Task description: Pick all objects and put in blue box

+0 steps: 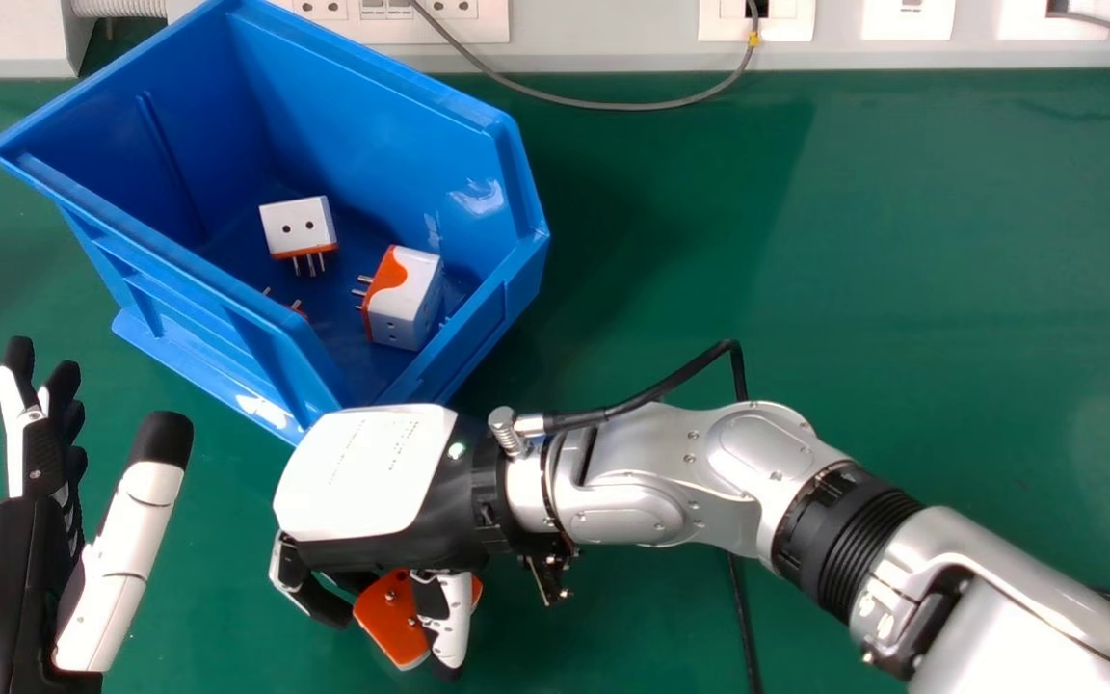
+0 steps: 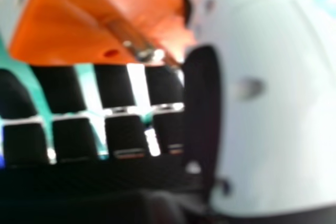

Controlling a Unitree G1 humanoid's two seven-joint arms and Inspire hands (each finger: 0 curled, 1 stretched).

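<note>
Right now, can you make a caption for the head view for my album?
Right hand grips an orange plug while more plugs wait inside the blue box.

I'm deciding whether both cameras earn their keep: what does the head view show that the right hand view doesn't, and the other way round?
The head view adds the blue box, with two white-and-orange plug adapters plainly seen inside, the open left hand and the right arm's silver forearm.

The right hand view adds a close look at a metal prong standing out from the held adapter's orange face.

Both share the right hand, that held adapter and some green tabletop.
</note>
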